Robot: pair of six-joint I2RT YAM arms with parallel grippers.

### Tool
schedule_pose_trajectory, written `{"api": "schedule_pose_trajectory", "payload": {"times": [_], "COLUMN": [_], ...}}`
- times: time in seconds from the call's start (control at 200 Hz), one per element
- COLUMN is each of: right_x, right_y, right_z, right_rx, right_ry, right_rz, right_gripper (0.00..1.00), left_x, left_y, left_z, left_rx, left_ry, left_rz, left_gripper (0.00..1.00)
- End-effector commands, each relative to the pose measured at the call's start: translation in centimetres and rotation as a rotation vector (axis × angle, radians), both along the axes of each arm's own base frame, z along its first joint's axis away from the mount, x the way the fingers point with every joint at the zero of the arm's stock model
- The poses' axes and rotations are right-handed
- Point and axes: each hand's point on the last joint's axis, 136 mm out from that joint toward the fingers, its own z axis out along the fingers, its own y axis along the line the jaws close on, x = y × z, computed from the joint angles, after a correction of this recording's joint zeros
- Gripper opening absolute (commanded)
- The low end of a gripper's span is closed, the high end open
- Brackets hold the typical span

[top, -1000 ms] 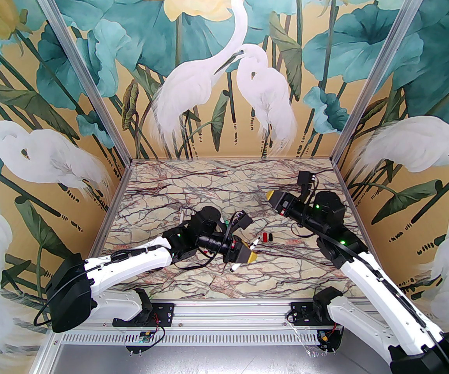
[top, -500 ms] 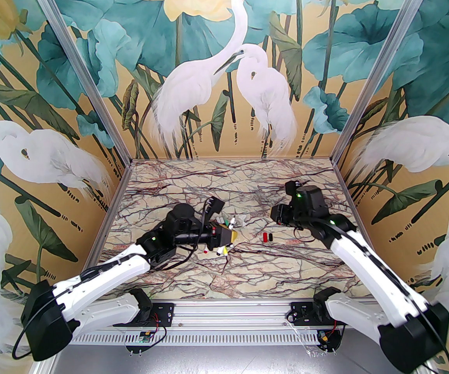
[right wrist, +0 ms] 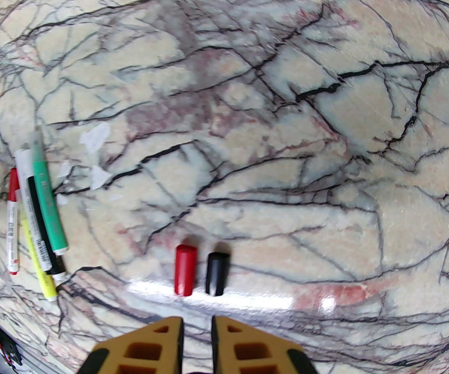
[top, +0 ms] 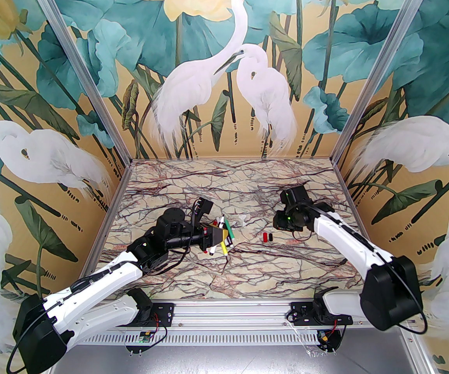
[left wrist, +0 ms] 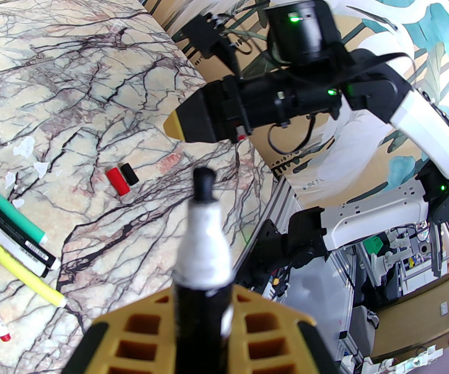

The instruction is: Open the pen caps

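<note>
My left gripper [left wrist: 203, 300] [top: 221, 239] is shut on an uncapped pen [left wrist: 203, 228] with a black barrel, a silvery neck and a black tip that points toward the right arm. Beside it, several more pens [top: 227, 230] lie in a cluster, among them a green pen [left wrist: 14, 210] [right wrist: 47, 205], a yellow one [left wrist: 23, 276] and a white-and-black one [right wrist: 37, 224]. Two loose pen caps, red [right wrist: 185, 270] [top: 264, 237] and black [right wrist: 217, 274] [top: 270, 236], lie side by side on the marble. Just short of them hangs my right gripper [right wrist: 197, 337] [left wrist: 175, 125], slightly open and empty.
Small whitish plastic scraps [right wrist: 95, 136] [left wrist: 23, 148] lie between the pen cluster and the caps. The marble table [top: 247, 279] is walled at the back and both sides by painted panels. Bare marble stretches in front of the arms and toward the back wall.
The left gripper has drawn back left to the pen cluster, still holding the pen. The right arm has folded in, bringing its gripper down and nearer to the two caps.
</note>
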Motion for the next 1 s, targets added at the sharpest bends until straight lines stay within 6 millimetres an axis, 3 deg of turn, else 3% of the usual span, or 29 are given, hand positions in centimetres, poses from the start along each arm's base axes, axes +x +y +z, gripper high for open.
{"api": "schedule_pose_trajectory", "payload": {"times": [0.0, 0.48, 0.995], "right_x": [1.1, 1.0, -0.8], "right_y": [0.1, -0.3, -1.2], "right_z": [-0.7, -6.4, -8.5], "right_rx": [-0.007, -0.059, -0.091], "right_ry": [-0.015, 0.133, 0.202], "right_rz": [0.026, 0.005, -0.023], "right_gripper": [0.18, 0.20, 0.22], "left_x": [0.5, 0.9, 1.6], "left_y": [-0.3, -1.0, -1.6], "left_z": [-0.2, -1.1, -1.7], "left_rx": [-0.016, 0.000, 0.021], "left_ry": [0.014, 0.035, 0.053], "left_rz": [0.002, -0.017, -0.019], "left_gripper": [0.07, 0.07, 0.07]}}
